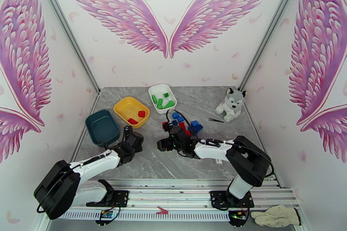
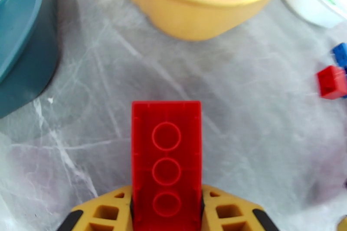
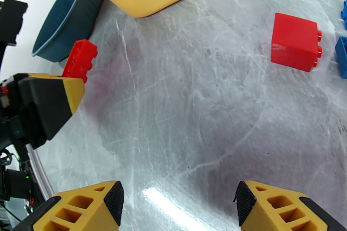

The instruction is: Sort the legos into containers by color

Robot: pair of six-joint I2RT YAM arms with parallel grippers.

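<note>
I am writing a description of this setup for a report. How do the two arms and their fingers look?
Both the left arm and the right arm have white links between bulky black joints. The fingers are mustard-yellow plastic with open ribbed cells and black textured pads. A thin black cable loops near the right wrist.

Dishes (image 1: 128, 106) left, loose bricks (image 1: 195, 126) centre, husky (image 1: 231, 103) right

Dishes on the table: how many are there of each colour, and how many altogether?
Yellow dish: 1
White dish: 1
Dark teal dish: 1
Total: 3
</note>
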